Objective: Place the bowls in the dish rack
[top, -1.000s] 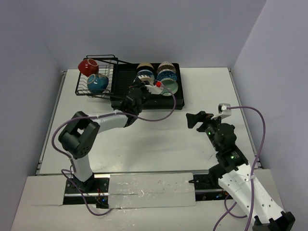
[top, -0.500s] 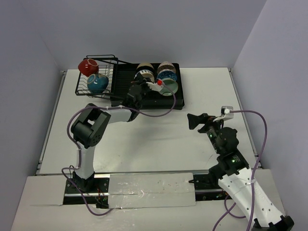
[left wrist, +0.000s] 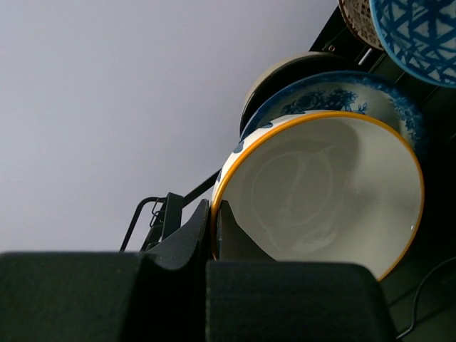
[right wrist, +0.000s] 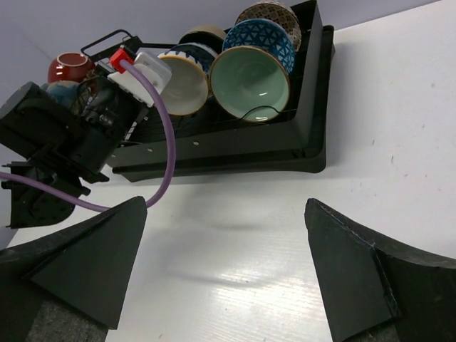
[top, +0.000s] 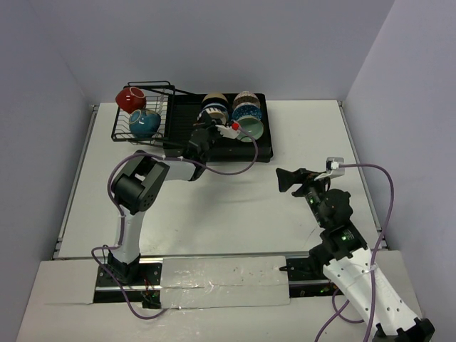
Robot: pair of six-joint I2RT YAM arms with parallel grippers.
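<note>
The orange-rimmed bowl (left wrist: 320, 192) stands on edge inside the dish rack (right wrist: 235, 153), against a blue-patterned bowl (left wrist: 335, 96). The left hand (left wrist: 214, 224) pinches its rim, one finger on each side. It is probably glazed ceramic: stiff, slick and chippable, so the rim is the best hold. The right hand (right wrist: 226, 210) hangs spread and empty in front of the rack.

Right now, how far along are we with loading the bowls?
Done: red bowl and blue bowl sit in the basket; green bowl and other bowls stand in the tray. In hand: left end effector pinches the rim of the yellow-rimmed bowl, inside the tray. Left: release it. Right end effector is open, empty; I see no bowl elsewhere.
</note>
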